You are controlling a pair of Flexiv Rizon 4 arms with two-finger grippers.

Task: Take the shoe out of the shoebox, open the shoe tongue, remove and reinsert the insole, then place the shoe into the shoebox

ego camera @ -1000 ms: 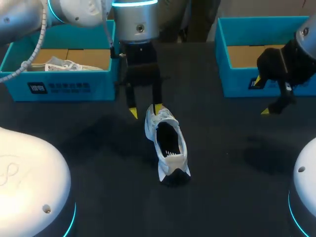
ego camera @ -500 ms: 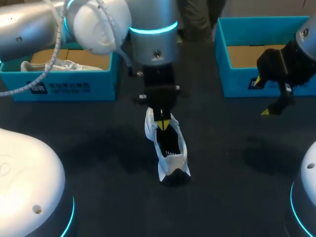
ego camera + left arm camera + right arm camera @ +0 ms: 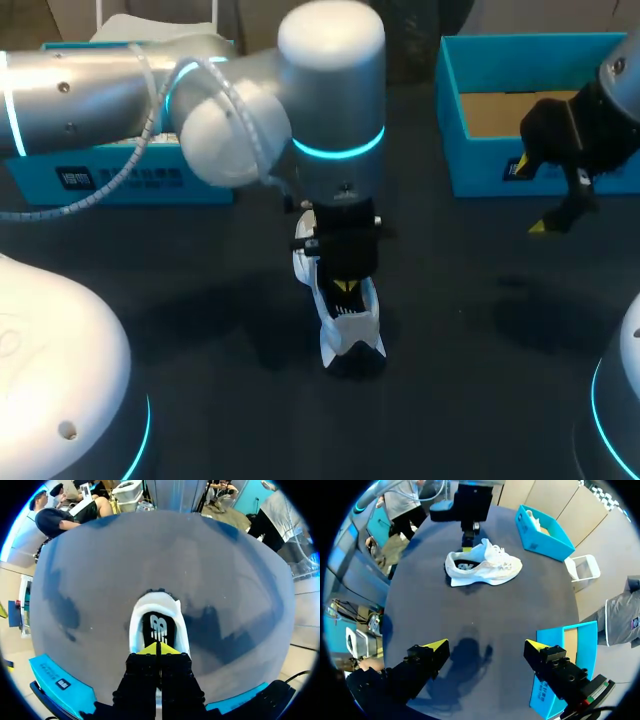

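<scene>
A dark surface (image 3: 470, 400) carries a white shoe (image 3: 348, 328) that stands on its sole near the middle, outside both boxes. Its heel points toward the near edge and its toe toward the far edge.

Our left arm (image 3: 330, 90) comes in from the left edge and stands upright over the shoe. The left pincer (image 3: 343, 287) points straight down into the shoe's opening. In the left wrist view, the left pincer (image 3: 158, 651) has its yellow tips pressed together with only a thin line between them. They sit toward the heel end of the opening, just over the dark insole (image 3: 159, 627). The white collar of the shoe (image 3: 159, 599) curves around beyond them. We cannot tell whether the tips pinch anything.

The right pincer (image 3: 530, 196) hangs above the surface near the right edge, in front of the blue shoebox at the far-right corner (image 3: 480, 172). In the right wrist view, the right pincer (image 3: 486, 645) has its fingers spread wide apart over bare surface. The shoe (image 3: 490, 565) lies well ahead of it, side on, with the left pincer (image 3: 466, 543) touching down at its opening.

A second blue shoebox (image 3: 542, 539) sits at the far-left corner with another white shoe (image 3: 534, 516) inside it.
</scene>
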